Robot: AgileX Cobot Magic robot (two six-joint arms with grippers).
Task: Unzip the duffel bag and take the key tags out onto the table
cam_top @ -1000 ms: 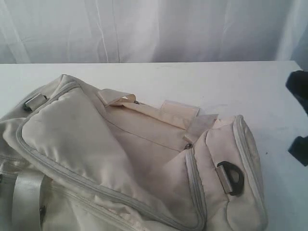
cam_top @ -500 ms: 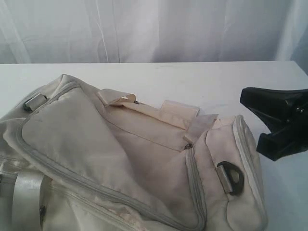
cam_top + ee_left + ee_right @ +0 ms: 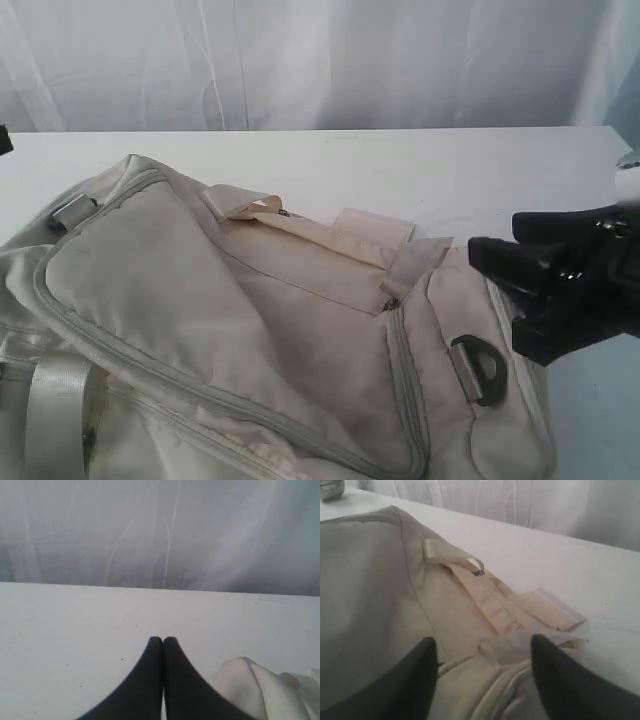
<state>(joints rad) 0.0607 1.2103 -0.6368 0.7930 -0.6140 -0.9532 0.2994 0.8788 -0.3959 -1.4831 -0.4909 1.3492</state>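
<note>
While the duffel bag point(image 3: 250, 330) lies slumped on the table point(image 3: 400, 160), filling the near left and middle of the exterior view, we see the right gripper point(image 3: 492, 295) poised at the bag's right end. Its two black fingers are spread wide and grip nothing. From the right wrist view we look down between those fingers onto cream fabric and a folded fabric tab point(image 3: 550, 611) that rests partly on the bag and partly on the tabletop. Whether the fingertips touch the cloth we cannot tell.

A grey zipper trim point(image 3: 405, 390) curves around the bag's top panel, and along the stretch we can see it looks closed. A small dark zipper pull point(image 3: 390, 303) sits where the trim meets the tab, just left of the right gripper. A black D-ring point(image 3: 480, 370) lies flat on the end panel, below the gripper's lower finger. A shiny webbing strap point(image 3: 55, 400) crosses the bag's near left corner.

The left gripper point(image 3: 162, 639) has its black fingers pressed tight together, holding nothing. In the left wrist view it sits over bare white tabletop, with a rounded corner of the bag just beside it. A pale curtain point(image 3: 320, 60) hangs behind the table's far edge.
</note>
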